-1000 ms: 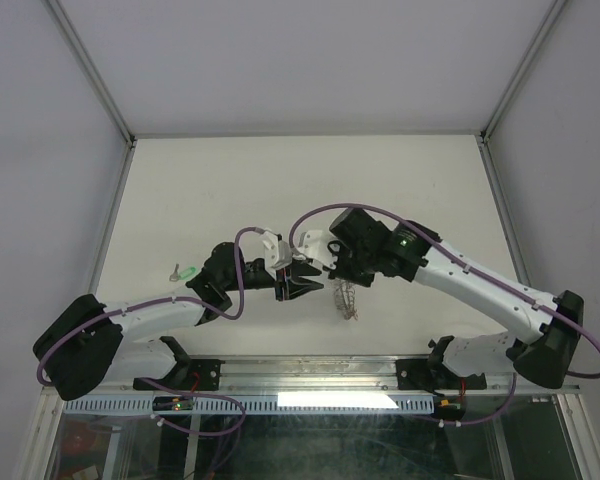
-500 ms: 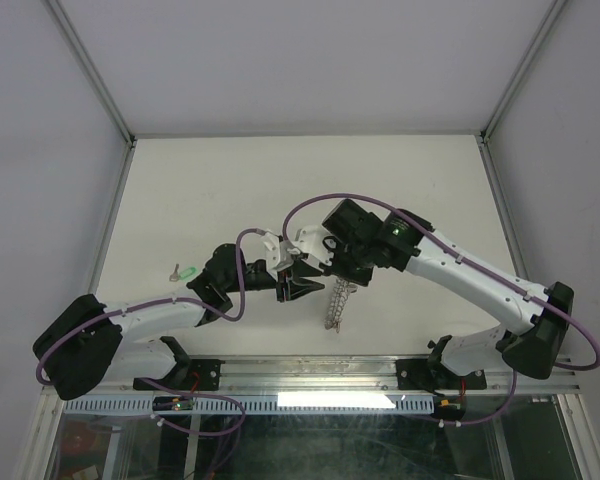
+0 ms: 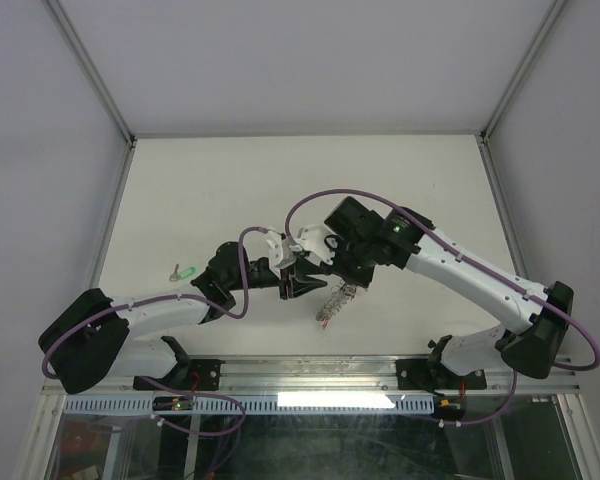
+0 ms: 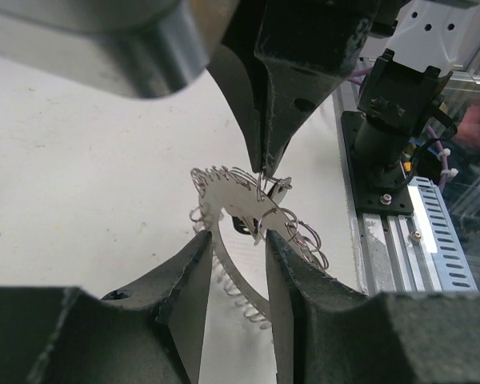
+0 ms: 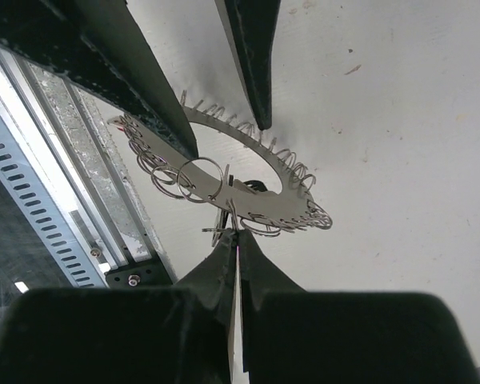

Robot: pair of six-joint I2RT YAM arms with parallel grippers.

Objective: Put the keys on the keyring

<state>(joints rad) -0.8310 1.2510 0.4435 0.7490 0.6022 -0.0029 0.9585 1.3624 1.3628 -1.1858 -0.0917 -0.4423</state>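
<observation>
**R gripper holds the keyring up off the table, closed at its rim.**

L's 2 fingers stand partly apart w/ nothing clamped btwn them, and the ring hangs tilted just past L's tips. R's fingers are pressed fully together, and their tips touch the wire fringe on the ring's edge opposite L's tips. Which bit of the ring they nip is too small to tell. A small dark piece sits on the band right beside R's tips. Farther out, well off to L gripper's left, 1 green-headed key lies on the white table, close by L arm.
</observation>
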